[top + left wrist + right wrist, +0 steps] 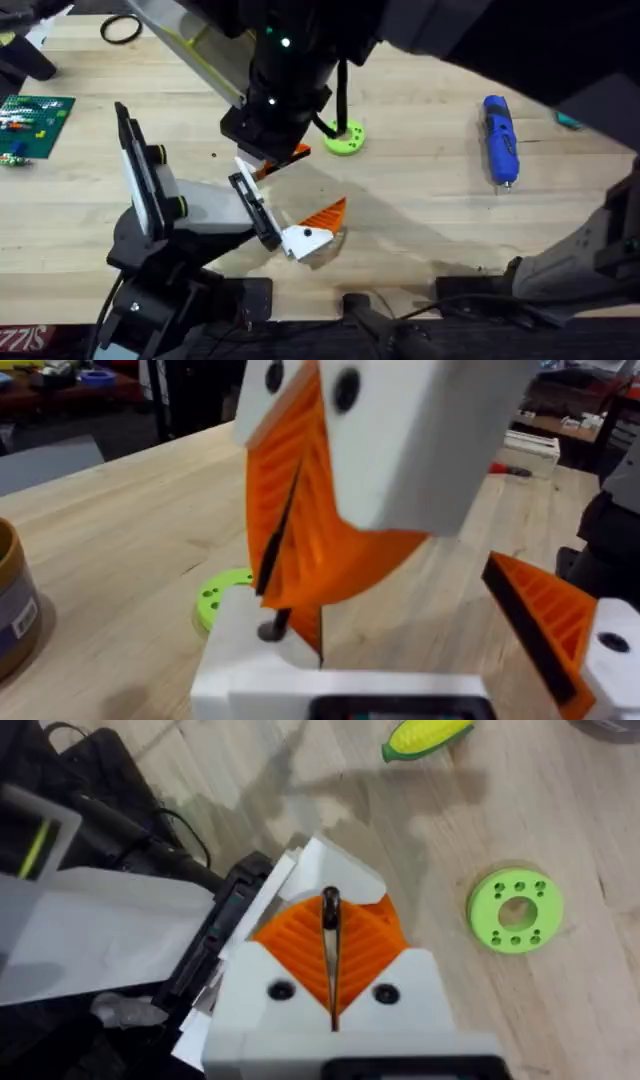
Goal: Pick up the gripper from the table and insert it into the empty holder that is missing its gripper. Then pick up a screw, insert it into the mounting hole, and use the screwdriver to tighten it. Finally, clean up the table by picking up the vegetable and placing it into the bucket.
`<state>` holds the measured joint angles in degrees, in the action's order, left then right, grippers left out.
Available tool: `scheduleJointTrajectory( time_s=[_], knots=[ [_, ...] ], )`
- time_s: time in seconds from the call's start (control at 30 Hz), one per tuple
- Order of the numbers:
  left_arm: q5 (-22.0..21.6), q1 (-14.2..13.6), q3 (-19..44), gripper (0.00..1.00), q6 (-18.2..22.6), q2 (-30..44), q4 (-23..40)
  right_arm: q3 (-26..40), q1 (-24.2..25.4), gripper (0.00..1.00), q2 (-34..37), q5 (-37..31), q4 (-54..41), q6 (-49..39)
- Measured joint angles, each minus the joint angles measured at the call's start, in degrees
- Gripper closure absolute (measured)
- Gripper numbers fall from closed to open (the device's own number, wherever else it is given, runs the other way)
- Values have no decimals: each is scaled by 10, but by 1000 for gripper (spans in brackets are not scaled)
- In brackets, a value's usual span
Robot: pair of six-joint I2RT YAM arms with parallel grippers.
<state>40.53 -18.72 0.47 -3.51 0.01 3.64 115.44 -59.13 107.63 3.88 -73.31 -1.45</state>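
Orange pads (365, 945) of right gripper (331, 925) pinched a screw (329, 905) over holder (225, 920). Judged screw-insertion step. Next: seat the tip, then fetch screwdriver (500, 140) at holder's 2 o'clock.

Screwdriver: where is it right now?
Overhead, the blue screwdriver lies untouched on the table's right side, well to the right of the lime-green ring disc and clear of both arms.

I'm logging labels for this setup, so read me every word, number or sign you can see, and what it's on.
"ZZIS": white letters on the red strip at the near edge of the overhead view, cut off, probably upside down.
Label on the bucket: too blurred to read.
Markings on the green board: too small to read.
Nothing else legible.
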Motion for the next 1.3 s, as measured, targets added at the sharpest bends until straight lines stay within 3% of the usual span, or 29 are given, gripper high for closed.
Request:
scheduleJointTrajectory(
  time_s=[0.97, 1.3],
  knots=[
    [0, 0, 0, 17, -9, 0, 0, 0, 0, 999, 14, 0, 9, 0],
    [0, 0, 0, 17, -8, 0, 0, 0, 0, 781, 17, 0, 9, 2]
  ],
)
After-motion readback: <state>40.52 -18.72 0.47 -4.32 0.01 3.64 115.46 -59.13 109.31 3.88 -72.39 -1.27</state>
